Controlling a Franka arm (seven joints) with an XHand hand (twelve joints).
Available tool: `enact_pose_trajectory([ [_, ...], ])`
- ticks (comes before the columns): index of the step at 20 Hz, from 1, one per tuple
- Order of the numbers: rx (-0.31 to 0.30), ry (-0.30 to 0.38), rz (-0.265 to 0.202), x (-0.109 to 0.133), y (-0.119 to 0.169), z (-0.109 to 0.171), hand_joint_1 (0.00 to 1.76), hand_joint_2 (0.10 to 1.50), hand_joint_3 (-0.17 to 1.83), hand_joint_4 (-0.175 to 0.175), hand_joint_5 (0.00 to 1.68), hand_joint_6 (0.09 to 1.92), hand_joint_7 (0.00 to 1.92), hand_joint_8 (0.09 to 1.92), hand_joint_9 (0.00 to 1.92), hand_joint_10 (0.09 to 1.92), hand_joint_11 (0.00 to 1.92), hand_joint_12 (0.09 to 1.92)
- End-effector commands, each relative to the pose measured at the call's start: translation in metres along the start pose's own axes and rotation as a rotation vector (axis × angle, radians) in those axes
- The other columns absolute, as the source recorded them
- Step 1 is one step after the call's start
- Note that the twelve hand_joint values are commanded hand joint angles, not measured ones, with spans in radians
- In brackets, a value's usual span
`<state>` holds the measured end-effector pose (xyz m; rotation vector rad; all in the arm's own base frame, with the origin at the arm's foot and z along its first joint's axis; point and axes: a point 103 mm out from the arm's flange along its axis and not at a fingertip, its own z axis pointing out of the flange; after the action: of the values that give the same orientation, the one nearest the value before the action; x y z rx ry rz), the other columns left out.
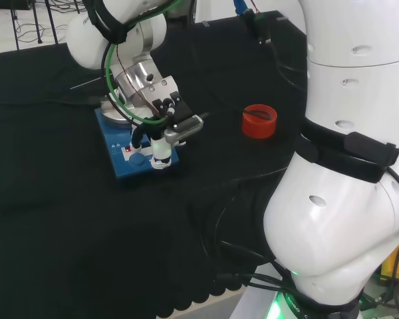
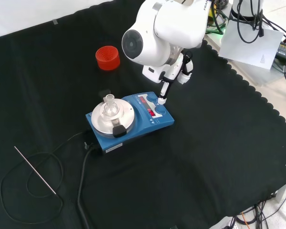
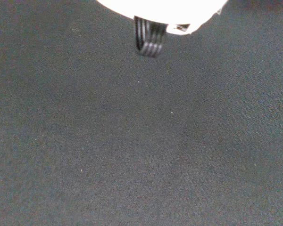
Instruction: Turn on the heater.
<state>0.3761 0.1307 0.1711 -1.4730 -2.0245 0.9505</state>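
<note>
The blue heater [image 1: 123, 158] stands on the black cloth, with a round silver plate [image 2: 101, 121] and a front panel with red displays and blue knobs [image 2: 154, 97]. A small clear glass flask [image 2: 109, 106] stands on the plate. The hand [image 1: 165, 121] hangs over the panel end of the heater. One straight finger [image 2: 163, 91] points down and its tip meets the panel by a blue knob; the thumb [image 1: 189, 126] sticks out to the side. In the wrist view a blurred white part of the hand [image 3: 155, 9] hangs above bare black cloth.
A red ribbed ring stand [image 1: 259, 120] [image 2: 107, 57] sits apart from the heater. In the front view, the heater's black cable [image 2: 81, 191] loops over the cloth at the lower left, beside a thin metal rod [image 2: 35, 170]. The arm's white links [image 1: 346, 166] fill the head view's right.
</note>
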Motion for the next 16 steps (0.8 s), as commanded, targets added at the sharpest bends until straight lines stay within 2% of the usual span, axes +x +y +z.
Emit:
enact_pose_trajectory([
  [1, 0.013, -0.003, 0.0, 0.0048, 0.0029, -0.0005, 1.4, 0.67, 1.02, -0.035, 0.28, 0.09, 1.5, 1.53, 1.65, 1.45, 1.49, 1.34],
  [16, 0.029, 0.001, 0.004, -0.0031, 0.0128, 0.0071, 1.4, 0.67, 1.03, -0.037, 0.31, 0.09, 1.5, 1.53, 1.65, 1.45, 1.49, 1.34],
])
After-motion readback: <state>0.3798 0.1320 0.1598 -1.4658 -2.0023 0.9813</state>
